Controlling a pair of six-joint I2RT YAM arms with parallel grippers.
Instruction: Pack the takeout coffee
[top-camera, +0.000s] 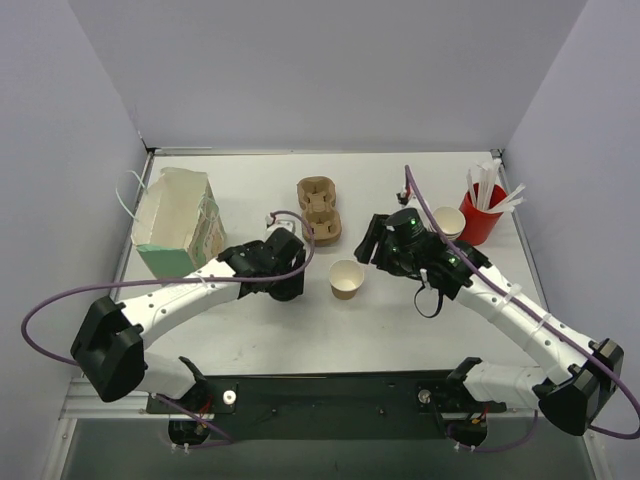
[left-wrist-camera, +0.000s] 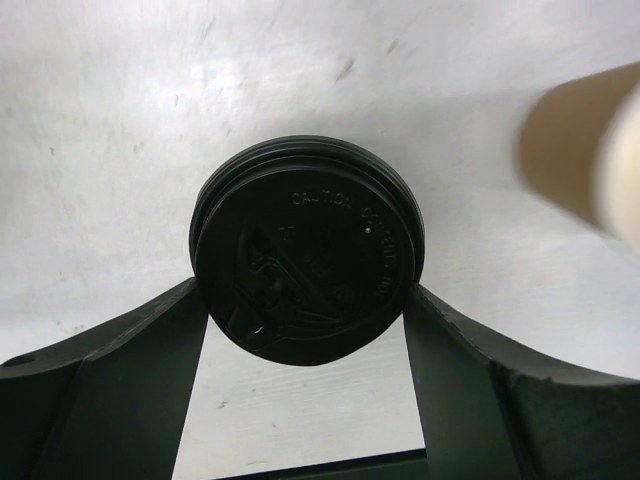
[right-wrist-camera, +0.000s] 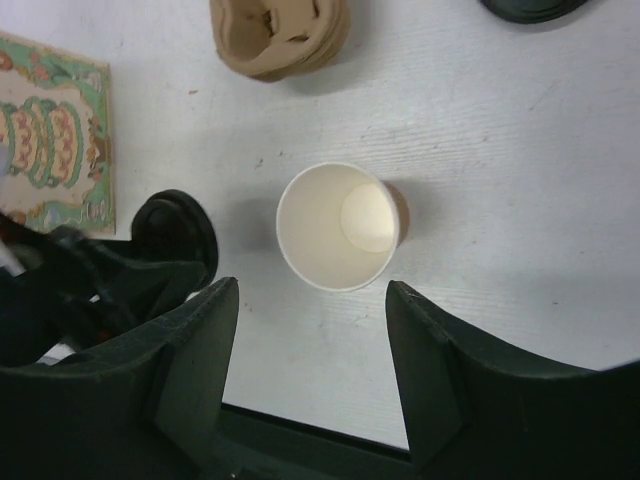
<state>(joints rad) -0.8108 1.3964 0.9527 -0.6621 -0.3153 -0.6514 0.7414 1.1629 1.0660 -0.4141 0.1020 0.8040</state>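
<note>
A white paper bag (top-camera: 178, 222) with green print is stood open at the left of the table (top-camera: 300, 330). A moulded pulp carrier (top-camera: 319, 210) is laid behind the middle. A red cup (top-camera: 480, 224) of white sticks (top-camera: 488, 185) is placed at the right. A black lid (left-wrist-camera: 305, 265) marked CAUTION is seen.

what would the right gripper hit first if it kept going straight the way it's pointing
Most likely the cup: it stands upright and open on the table, centred just ahead of the right gripper and its open jaws, with nothing visible in between. How far off it is the wrist view doesn't settle.
</note>
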